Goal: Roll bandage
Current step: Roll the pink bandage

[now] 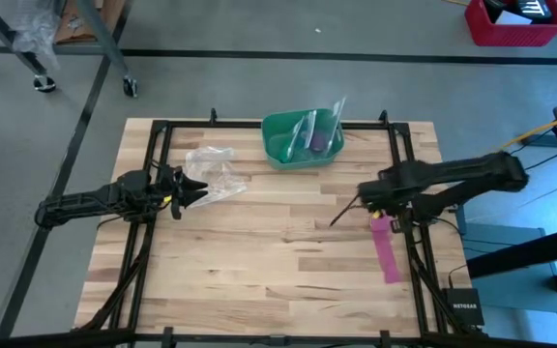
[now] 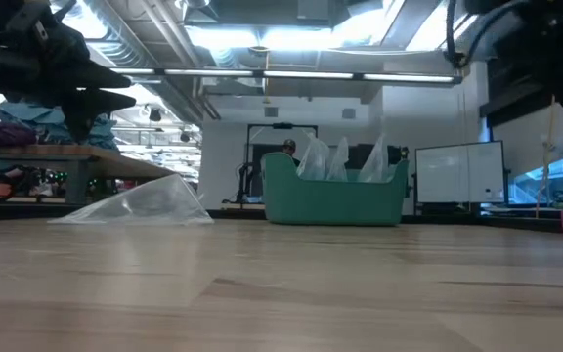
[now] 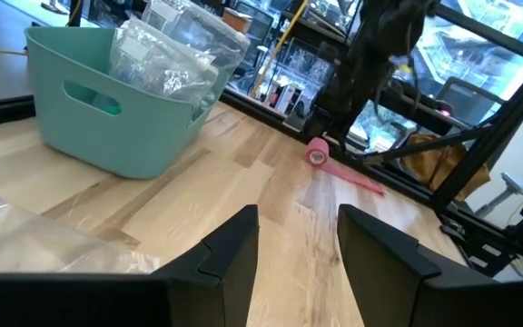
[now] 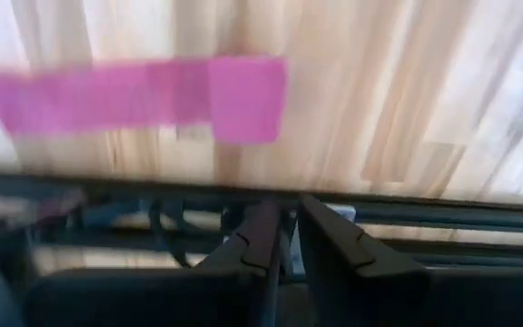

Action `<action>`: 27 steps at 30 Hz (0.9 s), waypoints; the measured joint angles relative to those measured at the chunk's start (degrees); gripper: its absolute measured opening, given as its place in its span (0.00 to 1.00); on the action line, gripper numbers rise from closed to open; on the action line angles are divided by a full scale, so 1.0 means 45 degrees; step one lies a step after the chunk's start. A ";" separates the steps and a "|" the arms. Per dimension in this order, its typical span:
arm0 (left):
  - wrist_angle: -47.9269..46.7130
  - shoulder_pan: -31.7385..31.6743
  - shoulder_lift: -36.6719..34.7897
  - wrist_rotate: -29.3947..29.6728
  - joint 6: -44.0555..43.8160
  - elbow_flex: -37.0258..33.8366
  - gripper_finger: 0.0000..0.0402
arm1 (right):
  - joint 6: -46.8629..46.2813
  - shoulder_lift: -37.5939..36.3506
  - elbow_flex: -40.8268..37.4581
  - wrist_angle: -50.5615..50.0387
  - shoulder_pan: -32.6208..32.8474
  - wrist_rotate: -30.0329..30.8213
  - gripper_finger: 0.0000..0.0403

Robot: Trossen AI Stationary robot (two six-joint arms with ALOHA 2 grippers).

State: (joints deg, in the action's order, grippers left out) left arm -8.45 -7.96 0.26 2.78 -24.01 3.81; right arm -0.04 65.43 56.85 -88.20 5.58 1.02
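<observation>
One wooden surface [image 1: 259, 261] carries one green bowl [image 1: 301, 140] at its far edge, holding clear packets whose contents are hard to make out. One crinkled plastic bag [image 1: 211, 174] lies beside the left claw [image 1: 199, 191], fingers apart, empty. One pink bandage [image 1: 385, 246], partly rolled, lies near the right edge. The right claw [image 1: 363, 200] hovers just beside it, fingers nearly together, empty.

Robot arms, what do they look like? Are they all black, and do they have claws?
Both arms are dark, nearly black, and built from thick jointed sections. The left gripper ends in two pointed fingers with a small yellow mark just behind them. The right gripper has the same dark build, and thin black cables trail near it. Up close, the left fingers are flat, chunky black blades with angled edges.
</observation>
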 joint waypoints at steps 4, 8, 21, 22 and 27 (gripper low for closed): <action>0.0000 0.0001 -0.0001 0.0000 0.0000 0.0000 0.36 | -0.1751 -0.2640 -0.1304 0.1825 0.0002 0.0204 0.12; 0.0002 0.0002 -0.0001 0.0000 -0.0002 0.0000 0.36 | -0.3374 -0.5234 -0.3467 0.4067 0.0002 0.0182 0.12; 0.0019 -0.0001 0.0001 0.0078 -0.0044 0.0000 0.36 | -0.4233 -0.6826 -0.5375 0.6404 0.0000 -0.0705 0.12; 0.0019 -0.0001 -0.0001 0.0098 -0.0034 0.0000 0.36 | -0.4232 -0.6673 -0.5375 0.6400 0.0000 -0.0705 0.12; 0.0019 -0.0001 -0.0001 0.0136 -0.0024 0.0000 0.36 | -0.4232 -0.5738 -0.5375 0.6400 0.0000 -0.0706 0.20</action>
State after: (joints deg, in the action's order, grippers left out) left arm -8.36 -7.97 0.25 3.40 -24.12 3.81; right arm -19.08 39.61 32.67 -59.40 5.58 -2.16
